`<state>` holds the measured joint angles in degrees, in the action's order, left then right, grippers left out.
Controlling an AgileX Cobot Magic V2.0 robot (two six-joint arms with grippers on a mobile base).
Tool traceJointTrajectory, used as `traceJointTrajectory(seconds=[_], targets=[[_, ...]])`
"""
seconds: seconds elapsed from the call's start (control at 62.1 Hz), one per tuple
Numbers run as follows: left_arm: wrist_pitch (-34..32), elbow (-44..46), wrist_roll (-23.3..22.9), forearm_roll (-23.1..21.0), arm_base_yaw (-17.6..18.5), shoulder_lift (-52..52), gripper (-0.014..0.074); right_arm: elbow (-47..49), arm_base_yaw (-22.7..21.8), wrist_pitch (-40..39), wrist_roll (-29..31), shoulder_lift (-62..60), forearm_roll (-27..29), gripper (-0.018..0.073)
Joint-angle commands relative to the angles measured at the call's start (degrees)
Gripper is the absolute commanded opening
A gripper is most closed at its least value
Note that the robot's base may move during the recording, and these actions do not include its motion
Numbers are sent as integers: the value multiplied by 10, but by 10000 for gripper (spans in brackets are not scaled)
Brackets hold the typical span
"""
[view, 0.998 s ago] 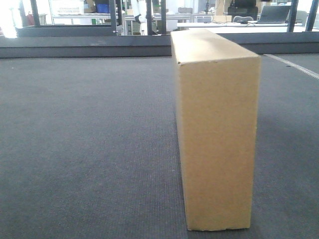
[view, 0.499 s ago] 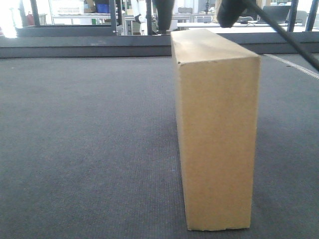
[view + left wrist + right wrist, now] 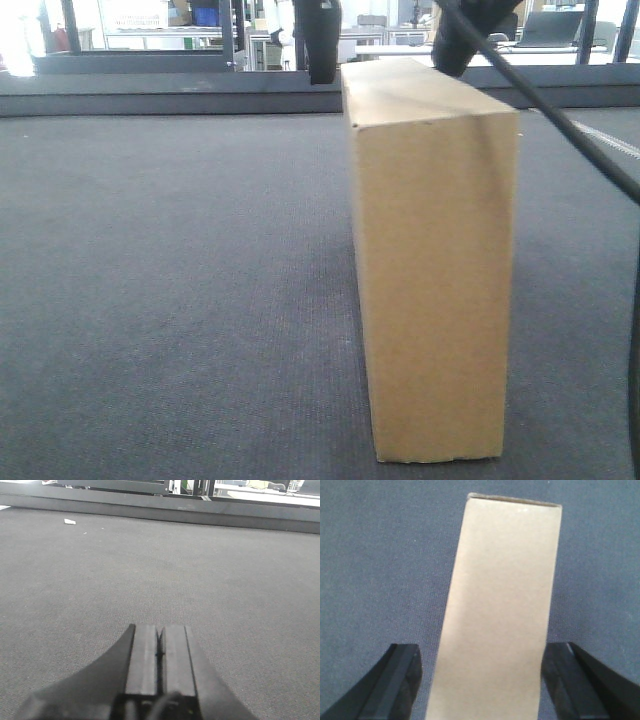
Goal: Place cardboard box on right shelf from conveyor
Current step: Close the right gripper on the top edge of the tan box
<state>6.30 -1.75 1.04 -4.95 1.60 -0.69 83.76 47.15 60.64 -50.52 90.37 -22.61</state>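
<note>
The cardboard box (image 3: 435,280) stands upright on its narrow edge on the dark grey conveyor (image 3: 180,280). My right gripper (image 3: 386,76) hangs over the box's far end, open, with one dark finger on each side of the top. From the right wrist view the box's tan top face (image 3: 500,615) runs between the spread fingers (image 3: 395,680) of the right gripper (image 3: 481,647); the right-hand finger lies close against the box's edge, the left-hand one stands apart. My left gripper (image 3: 160,627) is shut with nothing in it, low over bare belt (image 3: 225,580). The right shelf is out of view.
A darker raised rail (image 3: 150,95) borders the belt's far side, with desks and frames behind it. A black cable (image 3: 580,140) slants down across the right of the front view. A small white scrap (image 3: 70,522) lies on the belt near the far rail.
The right gripper's fingers have come down into the front view from above and now flank the box's far top end. The box has stayed put.
</note>
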Motion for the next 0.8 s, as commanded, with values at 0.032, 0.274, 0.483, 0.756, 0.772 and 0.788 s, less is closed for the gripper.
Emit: traceJointTrajectory(seconds=[0.032, 0.274, 0.483, 0.756, 0.772, 0.788], targets=[[-46, 2, -2, -3, 2, -3, -119, 22, -1, -16, -7, -20, -22, 596], [-46, 2, -2, -3, 2, -3, -119, 22, 0, 17, -9, -7, -22, 596], [-46, 2, -2, -3, 2, -3, -119, 22, 0, 38, -9, -6, 0, 596], [-46, 2, -2, -3, 2, -3, -119, 22, 0, 62, -9, -6, 17, 595], [-46, 2, -2, -3, 2, -3, -119, 22, 0, 63, -9, -6, 20, 594], [-46, 2, -2, -3, 2, -3, -119, 22, 0, 63, -9, -7, 22, 594]])
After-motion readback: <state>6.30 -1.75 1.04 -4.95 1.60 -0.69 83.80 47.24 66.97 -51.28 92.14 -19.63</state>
